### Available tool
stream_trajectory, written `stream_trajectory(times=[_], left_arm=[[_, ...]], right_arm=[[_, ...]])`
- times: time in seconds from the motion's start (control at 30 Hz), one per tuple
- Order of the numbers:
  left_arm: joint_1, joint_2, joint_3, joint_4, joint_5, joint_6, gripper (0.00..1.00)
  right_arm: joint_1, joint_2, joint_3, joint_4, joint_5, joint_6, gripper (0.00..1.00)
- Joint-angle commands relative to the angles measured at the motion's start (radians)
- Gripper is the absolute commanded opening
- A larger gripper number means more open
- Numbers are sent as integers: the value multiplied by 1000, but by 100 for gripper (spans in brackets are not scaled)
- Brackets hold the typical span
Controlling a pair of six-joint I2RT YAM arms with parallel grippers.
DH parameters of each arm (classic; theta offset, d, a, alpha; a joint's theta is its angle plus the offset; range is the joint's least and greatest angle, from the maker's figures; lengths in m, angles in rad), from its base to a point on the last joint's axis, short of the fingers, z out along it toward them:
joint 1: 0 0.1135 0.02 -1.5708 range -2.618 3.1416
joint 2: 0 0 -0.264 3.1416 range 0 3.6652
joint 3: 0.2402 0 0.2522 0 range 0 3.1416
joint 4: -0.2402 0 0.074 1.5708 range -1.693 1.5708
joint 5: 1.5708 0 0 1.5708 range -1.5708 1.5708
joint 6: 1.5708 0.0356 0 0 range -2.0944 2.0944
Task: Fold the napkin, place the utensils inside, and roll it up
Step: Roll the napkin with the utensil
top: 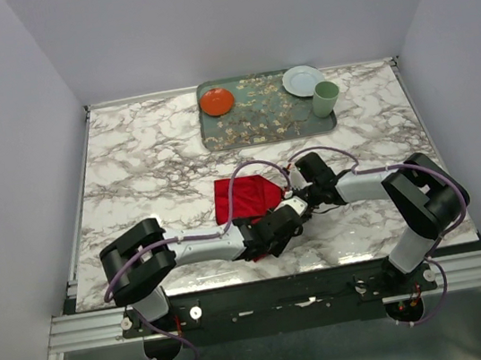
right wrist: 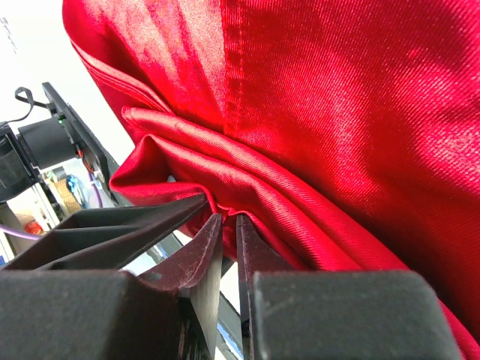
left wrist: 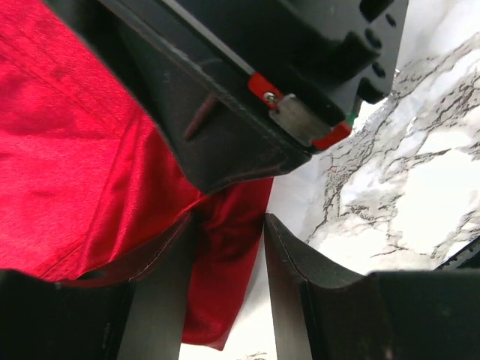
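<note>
One napkin [top: 243, 198]: red, rumpled, lying front-centre on the tabletop [top: 138, 159].
Left wrist only: left pincer [left wrist: 229, 225] released, jaws apart, a napkin corner between them.
Right wrist only: right pincer [right wrist: 227, 219] clenched on a napkin fold.
Top only: tray [top: 255, 128] at the far edge, orange plate [top: 217, 102] and cup [top: 326, 97] on it, white plate [top: 303, 80] at its corner.
Surface: white marble, grey veins.
Room: plain pale walls [top: 226, 19].

The napkin [right wrist: 337, 112] is red cloth with a satin sheen and fine woven ribs. The counter [left wrist: 420, 172] looks like polished marble, glossy, white with grey veins. The left claw [left wrist: 229, 232] and right claw [right wrist: 227, 221] have matt black plastic fingers, faintly scuffed.
</note>
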Motion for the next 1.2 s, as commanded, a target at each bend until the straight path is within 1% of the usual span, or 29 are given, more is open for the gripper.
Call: stream_trajectory(times=[0.0,0.1,0.2,0.33,0.4,0.43,0.6,0.63,0.67,0.77,0.8,0.87,0.9,0.93,0.97,1.03,1.1,1.17], left_arm=[[7,29,-27,20,57,-14,50],[13,40,-36,17,78,-28,50],[25,61,-44,22,107,-39,46],[37,81,-62,43,143,-57,37],[37,87,-76,62,155,-62,34],[39,89,-79,68,158,-65,27],[39,98,-81,88,189,-70,24],[42,98,-79,89,189,-71,11],[44,97,-81,88,190,-77,5],[62,75,-96,112,226,-85,4],[67,71,-101,122,238,-90,3],[88,54,-109,140,279,-96,2],[100,46,-119,151,290,-106,1],[109,39,-125,161,322,-116,0],[129,23,-132,186,363,-122,0],[146,11,-145,206,405,-139,0],[172,-3,-159,235,466,-157,0],[188,-12,-168,272,506,-174,0]], right_arm=[[6,18,7,-35,7,-9,21],[4,21,8,-36,-1,-4,21],[6,18,13,-35,-13,17,21],[4,-13,18,-36,-15,66,23],[6,-34,25,-41,-7,88,24],[3,-39,28,-45,-6,93,24],[-14,-71,57,-76,19,117,25],[-28,-94,62,-90,23,117,25],[-34,-111,68,-101,31,116,25],[-74,-177,105,-191,85,93,36],[-85,-191,116,-220,127,73,39],[-118,-244,139,-291,170,54,42],[-131,-266,142,-311,216,48,48],[-155,-286,143,-343,235,47,50],[-166,-303,139,-354,250,47,53],[-181,-352,134,-377,290,45,63],[-183,-385,120,-386,313,45,70],[-183,-404,108,-392,318,47,72]])
